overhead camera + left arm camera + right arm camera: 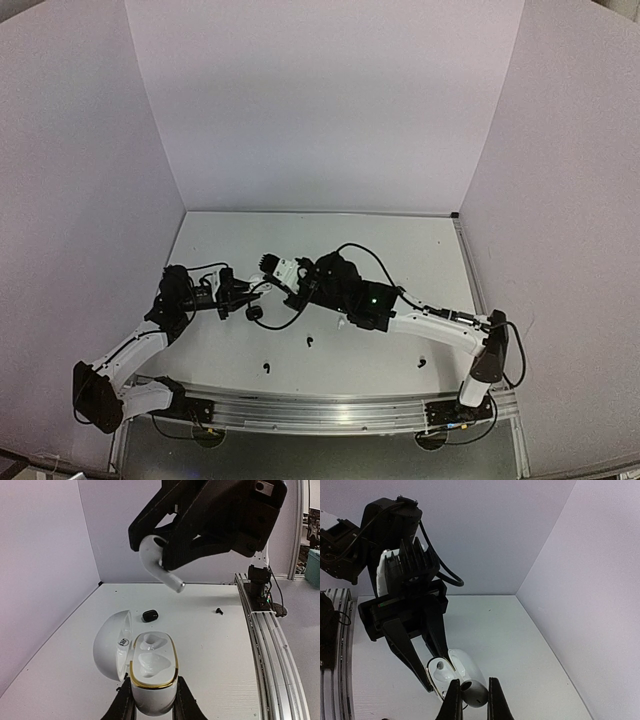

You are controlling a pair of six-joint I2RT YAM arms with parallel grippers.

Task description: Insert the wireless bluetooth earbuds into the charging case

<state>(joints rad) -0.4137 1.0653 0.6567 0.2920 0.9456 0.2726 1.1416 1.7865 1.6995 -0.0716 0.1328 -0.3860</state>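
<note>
My left gripper (152, 702) is shut on the base of a white charging case (152, 672) with a gold rim. Its lid (111, 647) is open to the left and both sockets are empty. My right gripper (473, 700) is shut on a white earbud (475, 692). It holds the earbud (159, 562) in the air just above the open case (440, 672), stem pointing down. In the top view the two grippers meet at the left-middle of the table, left (240, 296) and right (265, 285).
A closed black case (255, 312) lies just in front of the left gripper and also shows in the left wrist view (150, 615). Black earbuds lie loose on the table (309, 341), (265, 367), (421, 362). A metal rail (265, 645) runs along the near edge.
</note>
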